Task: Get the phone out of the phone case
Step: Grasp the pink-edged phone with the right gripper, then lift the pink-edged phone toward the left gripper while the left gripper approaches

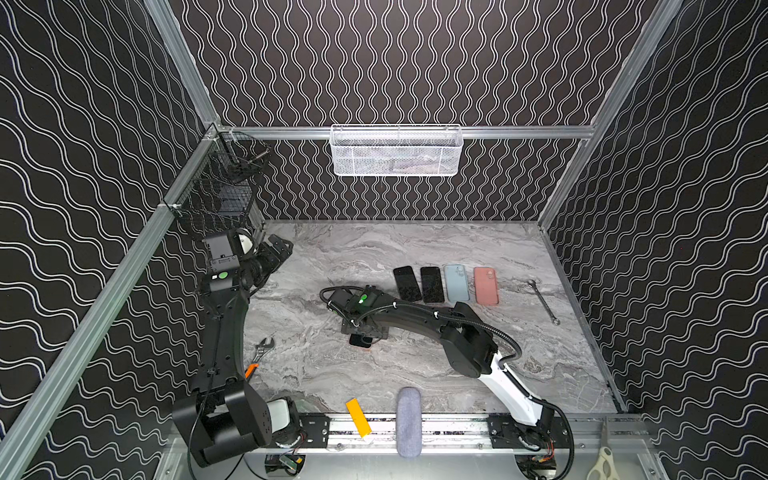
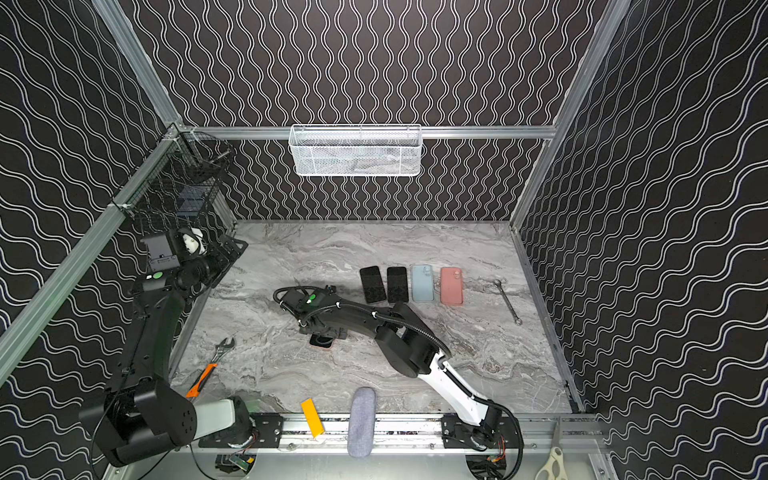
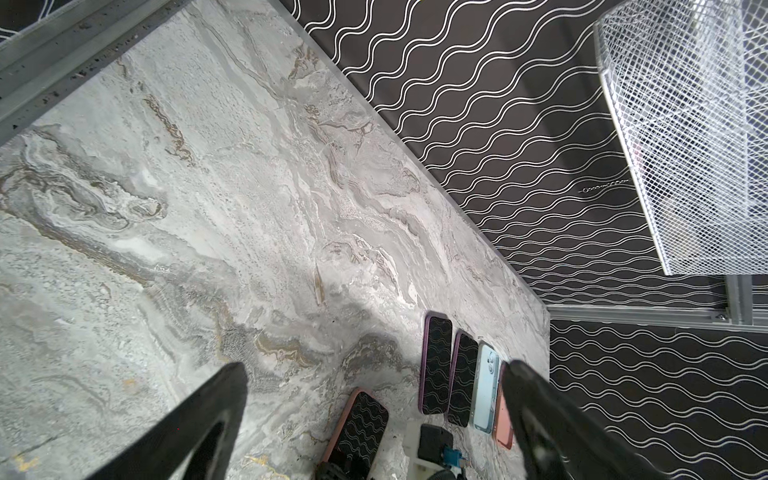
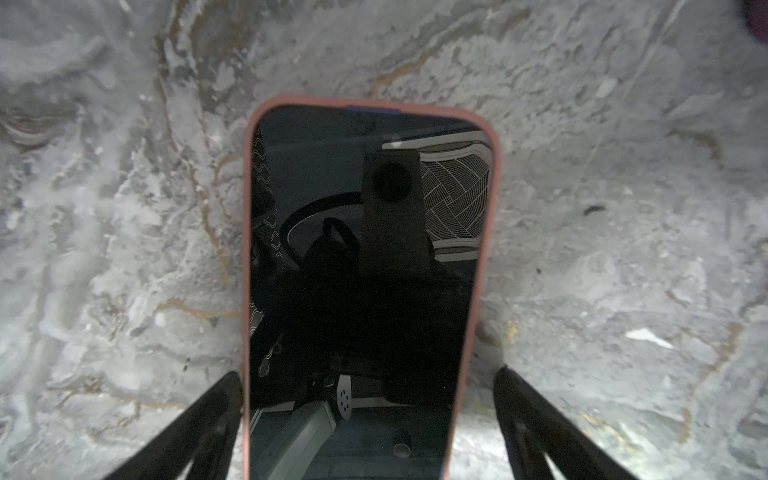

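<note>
A phone [image 4: 365,270] with a dark screen lies face up in a salmon-pink phone case [image 4: 247,249] at the middle of the marble table. In both top views only its near end [image 1: 360,341] [image 2: 321,342] shows from under the right wrist. My right gripper [image 4: 369,375] is low over it and open. Its fingers straddle the phone's long sides: one finger [image 4: 224,399] sits against the case rim, the other stands a little off it. My left gripper [image 1: 279,246] [image 3: 375,369] hangs open and empty, high at the rear left, far from the phone [image 3: 361,419].
Two dark-screened phones [image 1: 407,283] [image 1: 431,284] in purple cases, a blue case [image 1: 456,283] and a pink case [image 1: 485,286] lie in a row behind the right arm. Also here: spanner [image 1: 543,301], adjustable wrench [image 1: 262,349], yellow block [image 1: 358,417], grey pouch [image 1: 408,422], white basket [image 1: 395,149].
</note>
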